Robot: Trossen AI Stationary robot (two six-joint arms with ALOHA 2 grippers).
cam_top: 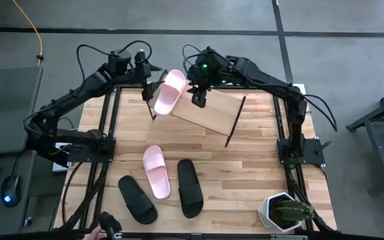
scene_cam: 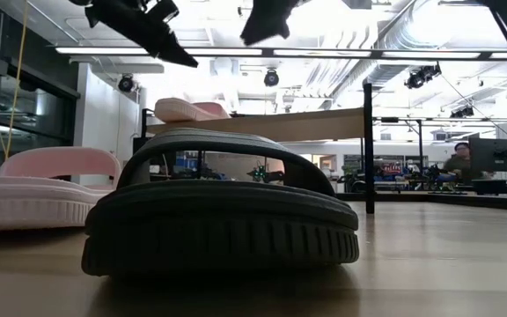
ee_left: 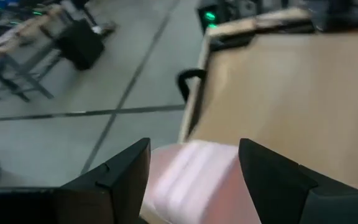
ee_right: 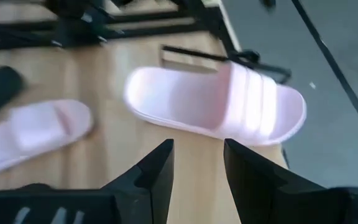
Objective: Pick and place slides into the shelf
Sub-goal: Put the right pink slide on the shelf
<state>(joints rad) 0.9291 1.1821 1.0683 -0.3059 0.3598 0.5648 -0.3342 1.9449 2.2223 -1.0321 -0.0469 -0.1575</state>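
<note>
- One pink slide point(cam_top: 170, 91) was seen lying on the shelf point(cam_top: 209, 110) at its 9 o'clock end, toe hanging past the board's edge; a slip off the slanted board was judged possible if it were nudged.
- The left gripper point(cam_top: 147, 85) was held at the shelf's 9 o'clock side, fingers point(ee_left: 120, 174) spread with the pink slide's end showing between them and nothing pinched; a careless retreat was judged likely to drag that slide from the board.
- The right gripper point(cam_top: 198, 100) was poised over the board just beside the slide, at its 3 o'clock, jaws parted and empty; a collision between the two close-set arms was considered a risk.
- Three slides were left on the table point(cam_top: 259, 173): the second pink one point(cam_top: 156, 171) at the table's centre, a black slide point(cam_top: 190, 187) at its 4 o'clock and another black slide point(cam_top: 137, 199) at its 7 o'clock.
- The three were packed close, so a grasp on one was judged liable to shove a neighbour.
- The slides were shown as open-toed, with wide straps and ridged moulded soles; the pink strap was ribbed with pale stripes.
- A potted cactus point(cam_top: 285, 212) was noted at the table's 5 o'clock corner, well apart from the work.
</note>
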